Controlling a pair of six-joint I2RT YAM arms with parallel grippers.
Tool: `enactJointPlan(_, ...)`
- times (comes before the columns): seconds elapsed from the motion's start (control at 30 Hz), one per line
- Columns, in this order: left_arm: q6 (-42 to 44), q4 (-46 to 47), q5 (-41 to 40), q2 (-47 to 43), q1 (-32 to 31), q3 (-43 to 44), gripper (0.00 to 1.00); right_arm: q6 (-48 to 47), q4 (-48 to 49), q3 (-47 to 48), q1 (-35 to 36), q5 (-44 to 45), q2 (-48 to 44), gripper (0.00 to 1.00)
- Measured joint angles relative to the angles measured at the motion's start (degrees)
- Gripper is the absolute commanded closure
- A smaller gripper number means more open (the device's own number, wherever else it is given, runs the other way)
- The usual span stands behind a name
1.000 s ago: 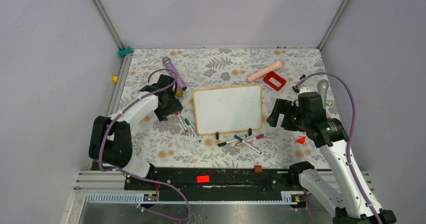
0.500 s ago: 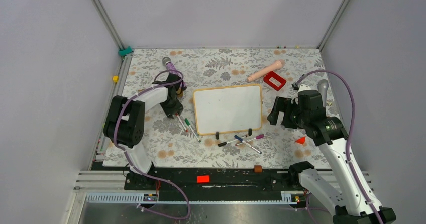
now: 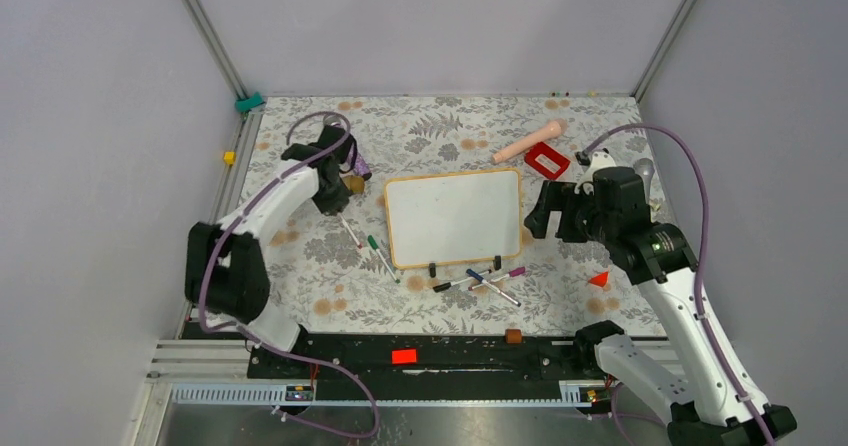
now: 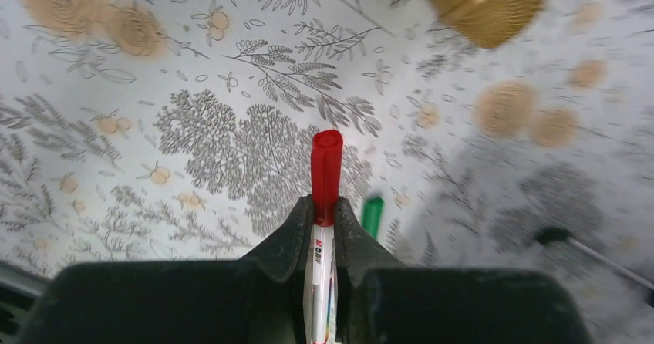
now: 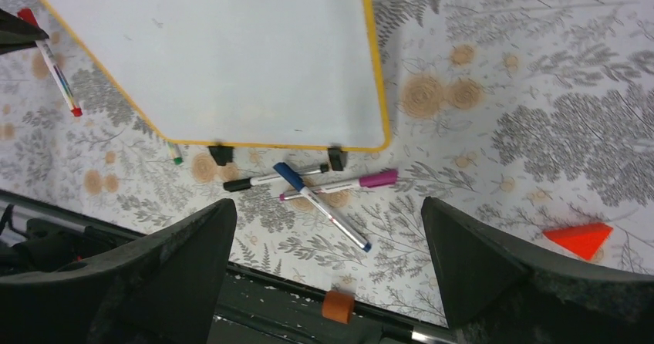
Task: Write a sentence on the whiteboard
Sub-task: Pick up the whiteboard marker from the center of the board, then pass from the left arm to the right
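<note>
I can read nothing anywhere. The red-capped marker pinched in my left gripper carries small coloured print on its white barrel, too blurred and tiny for me to make out. The whiteboard shows plain white, and any print on the loose markers by its front edge is too small to resolve.

White rectangular whiteboard with rounded corners and thin light-wood frame, lying flat and face up near the middle of the floral worktop, surface plain white, two small black clip feet on its near edge.
</note>
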Motion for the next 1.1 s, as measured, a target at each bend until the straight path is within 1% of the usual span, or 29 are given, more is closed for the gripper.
enactJointPlan(0.07, -1.31, -2.64, -0.04, -4.85, 0.04, 1.92, 1.0, 0.04, 0.81, 1.68, 1.66, 0.11, 1.38, 0.02)
enactJointPlan(0.17, -3.93, -5.09, 0.59, -12.72, 0.13, 3.13, 1.0, 0.28, 3.15, 4.66, 6.23, 1.09, 4.52, 0.02)
enactJointPlan(0.27, -7.5, -6.97, 3.3, -19.5, 0.72, 3.13, 1.0, 1.22, 6.19, 6.75, 10.05, 1.66, 7.21, 0.02)
enactJointPlan(0.37, -10.97, -7.72, 7.72, -22.23, 1.62, 3.1, 1.0, 2.1, 9.16, 8.44, 13.44, 3.02, 9.53, 0.03)
enactJointPlan(0.53, -17.51, -7.48, 18.08, -22.75, 2.6, 2.64, 1.0, 2.58, 15.06, 10.23, 20.33, 5.51, 11.93, 0.04)
enactJointPlan(0.63, -21.31, -6.27, 23.98, -24.24, 2.6, 0.74, 1.0, 2.91, 18.27, 10.16, 23.78, 6.34, 11.87, 0.04)
enactJointPlan(0.77, -27.04, -3.56, 29.07, -30.56, 2.6, -3.1, 1.0, 3.93, 20.9, 10.05, 26.91, 7.87, 11.72, 0.04)
enactJointPlan(0.87, -31.76, -1.22, 30.69, -36.92, 2.21, -5.35, 1.0, 5.7, 21.03, 10.25, 28.0, 8.39, 11.72, 0.01)
enactJointPlan(0.97, -36.87, 2.43, 31.23, -42.01, 0.68, -8.33, 1.0, 7.85, 21.11, 11.21, 28.57, 8.55, 11.93, 0.01)
enactJointPlan(1.1, -41.68, 7.5, 31.52, -43.65, -2.95, -11.23, 1.0, 10.91, 21.57, 11.85, 28.65, 7.48, 11.87, 0.01)
